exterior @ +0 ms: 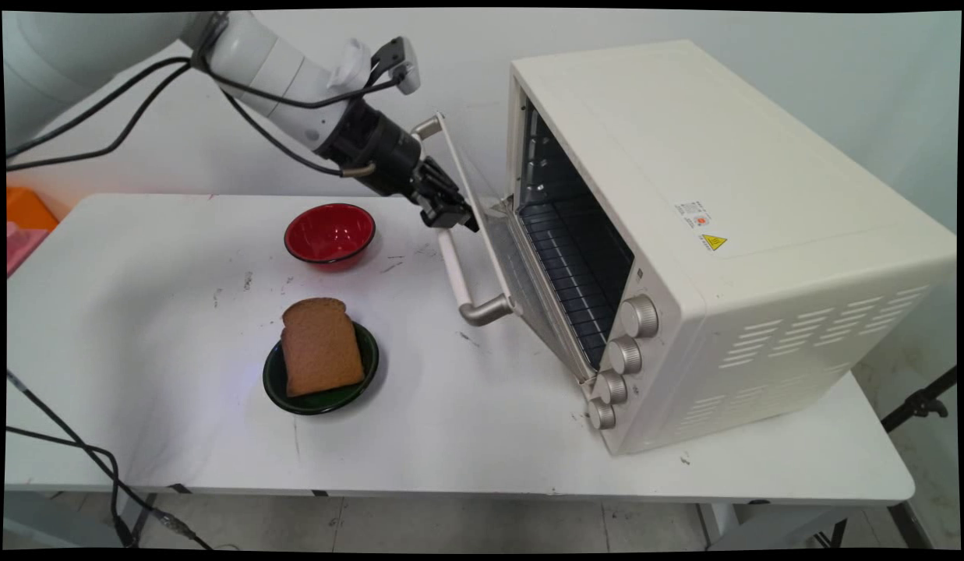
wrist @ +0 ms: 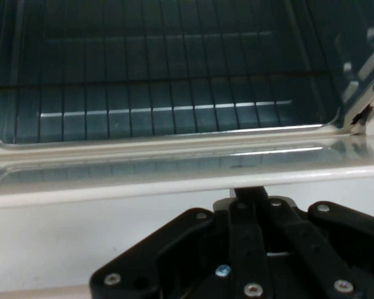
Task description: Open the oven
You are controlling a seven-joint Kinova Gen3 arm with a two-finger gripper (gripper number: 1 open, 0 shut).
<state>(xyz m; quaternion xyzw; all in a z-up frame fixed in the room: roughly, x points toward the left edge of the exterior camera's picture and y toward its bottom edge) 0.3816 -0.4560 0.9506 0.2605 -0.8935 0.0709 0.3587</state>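
My black gripper (exterior: 457,216) is shut, its fingertips pressed together against the top edge of the toaster oven's door (exterior: 493,234). The glass door hangs partly open, tilted out from the cream oven (exterior: 723,195). In the hand view the shut gripper (wrist: 249,192) reaches the top edge of the door, which runs across the picture. Beyond it I look through the open front (wrist: 174,165) at the wire rack (wrist: 174,99) inside the oven. Nothing is held between the fingers.
A red bowl (exterior: 330,232) stands left of the door. Nearer the front, a slice of brown bread (exterior: 319,347) lies on a dark green plate (exterior: 326,399). Several silver knobs (exterior: 623,354) line the oven's front. Cables hang at the table's left edge.
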